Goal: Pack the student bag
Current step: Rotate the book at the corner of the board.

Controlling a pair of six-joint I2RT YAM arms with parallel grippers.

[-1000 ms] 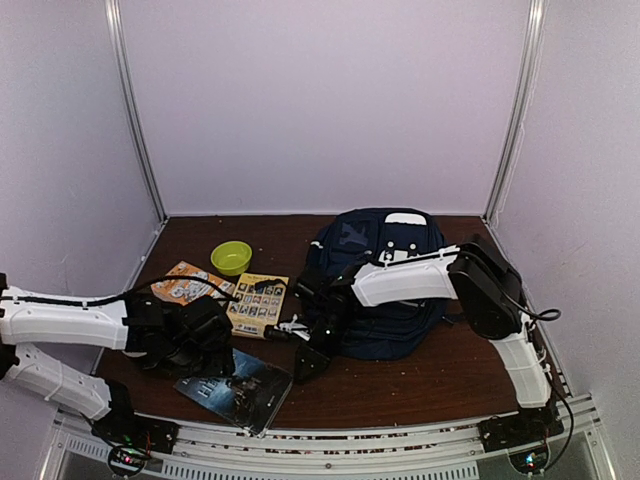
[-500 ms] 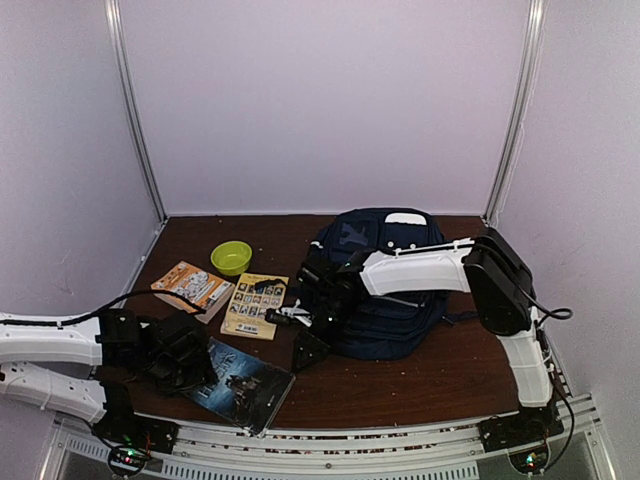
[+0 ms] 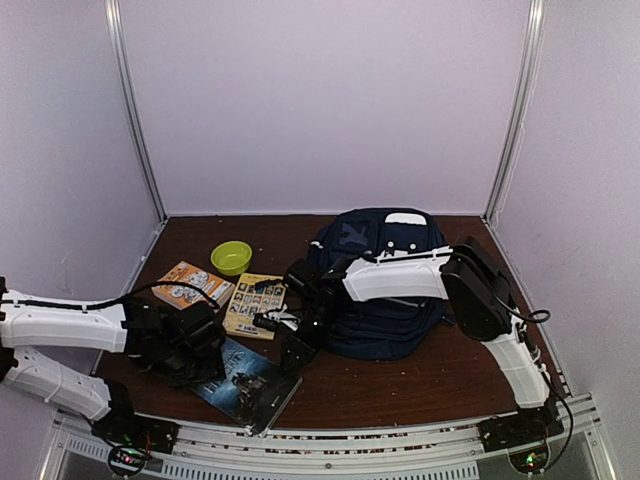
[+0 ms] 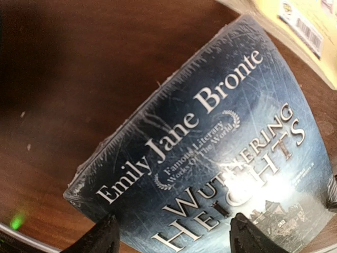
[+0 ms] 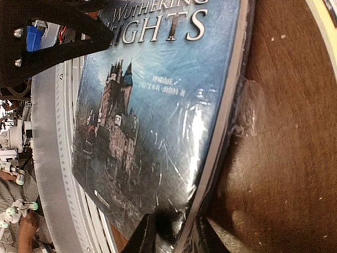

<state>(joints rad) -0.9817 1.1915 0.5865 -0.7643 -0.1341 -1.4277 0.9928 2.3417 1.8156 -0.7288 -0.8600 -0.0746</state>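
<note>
The student bag point(image 3: 385, 300), navy with white patches, lies at the middle right of the table. A dark blue book, "Wuthering Heights" point(image 3: 255, 385), lies in front of it near the table's front edge. My right gripper point(image 3: 293, 355) reaches left across the bag and is closing on the book's right edge; in the right wrist view its fingertips point(image 5: 174, 240) are at the edge of the cover point(image 5: 158, 105). My left gripper point(image 3: 205, 352) is over the book's left end. In the left wrist view its jaws point(image 4: 176, 240) stand wide apart just above the cover point(image 4: 221, 132).
A green bowl point(image 3: 232, 257), an orange booklet point(image 3: 190, 283) and a yellow booklet point(image 3: 255, 305) lie left of the bag. The yellow booklet's corner shows in the left wrist view point(image 4: 310, 31). Purple walls enclose the table; a metal rail point(image 3: 330, 440) runs along the front.
My left arm drew back to the left, then came forward again over the book's left end. My right gripper moved slightly left at the book's right edge.
</note>
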